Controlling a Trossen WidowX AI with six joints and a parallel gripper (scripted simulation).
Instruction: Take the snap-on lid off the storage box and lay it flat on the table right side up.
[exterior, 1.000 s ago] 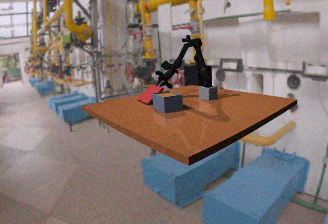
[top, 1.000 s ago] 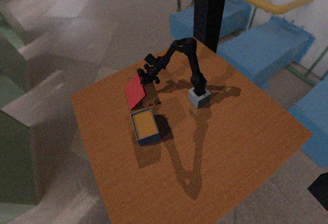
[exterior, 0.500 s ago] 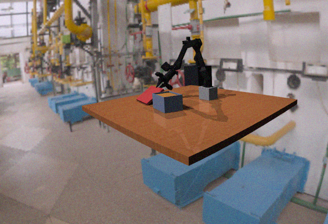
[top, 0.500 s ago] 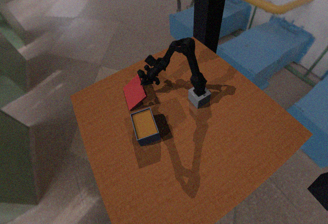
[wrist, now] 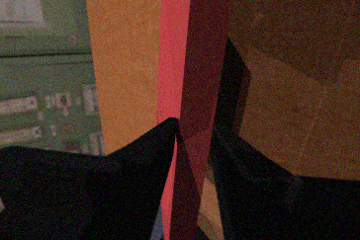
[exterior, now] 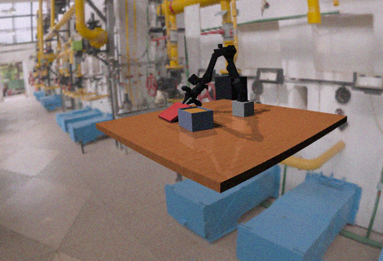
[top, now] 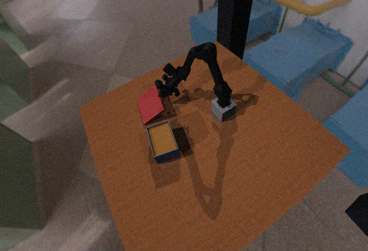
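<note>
The red lid (top: 149, 105) (exterior: 171, 111) (wrist: 174, 68) is off the box and tilted, its lower edge on or near the table and its upper edge raised. My gripper (top: 163, 91) (exterior: 187, 99) (wrist: 194, 126) is shut on the lid's upper edge. The blue storage box (top: 163, 141) (exterior: 195, 118) stands open beside the lid, with its orange inside showing. In the wrist view the lid runs as a narrow red strip between the two dark fingers.
The arm's grey base block (top: 223, 110) (exterior: 243, 108) stands on the orange table (top: 252, 165) (exterior: 235, 150). A tall black column (top: 234, 13) stands at the table's far edge. Blue blocks (top: 297, 55) lie on the floor around the table.
</note>
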